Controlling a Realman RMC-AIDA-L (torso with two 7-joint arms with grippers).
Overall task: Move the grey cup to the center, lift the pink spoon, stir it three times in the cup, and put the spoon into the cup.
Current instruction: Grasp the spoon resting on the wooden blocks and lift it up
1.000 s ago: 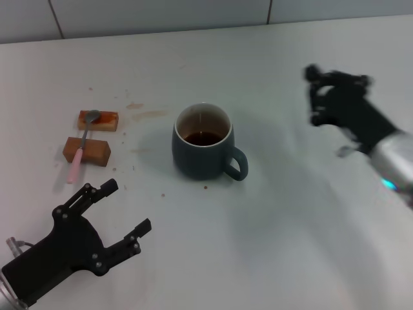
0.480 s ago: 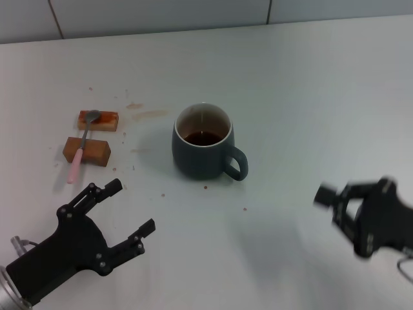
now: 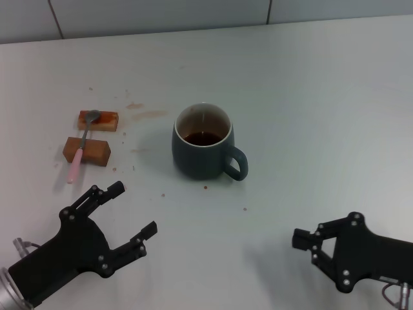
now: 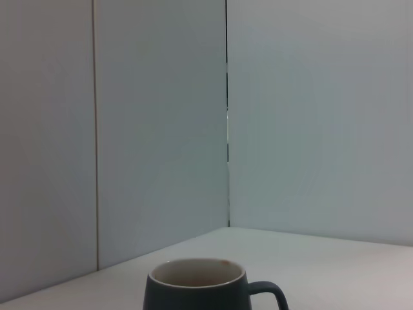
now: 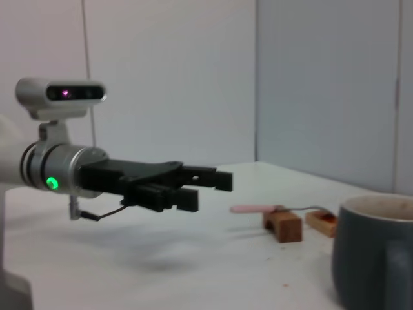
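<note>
The white table (image 3: 310, 97) is carrying everything, w/ a grey tiled wall (image 3: 161, 13) running along its far edge.

The left gripper (image 3: 132, 213) is hovering at the near-left corner of the head view, jaws spread wide, nothing between them & touching nothing; its fingers are pointing toward the far right, roughly at the cup. In the right wrist view the same gripper (image 5: 206, 187) is hanging above the table top, apart from the spoon beyond it.

The right gripper (image 3: 306, 248) is sitting at the near-right, jaws nearly closed, holding nothing, fingers pointing left across the table.

The grey cup (image 3: 203, 145) is standing upright about mid-table, well apart from both grippers, dark brown liquid low inside, loop handle pointing toward the near right. It is also showing in the left wrist view (image 4: 197, 287) and the right wrist view (image 5: 374, 252).

Two brown blocks are lying left of the cup, far one (image 3: 98, 120) and near one (image 3: 87, 150).

The pink spoon (image 3: 80, 150) is resting across both blocks, long axis running near-to-far w/ a slight lean, metal bowl on the far block, pink handle end sticking out past the near block toward the robot
</note>
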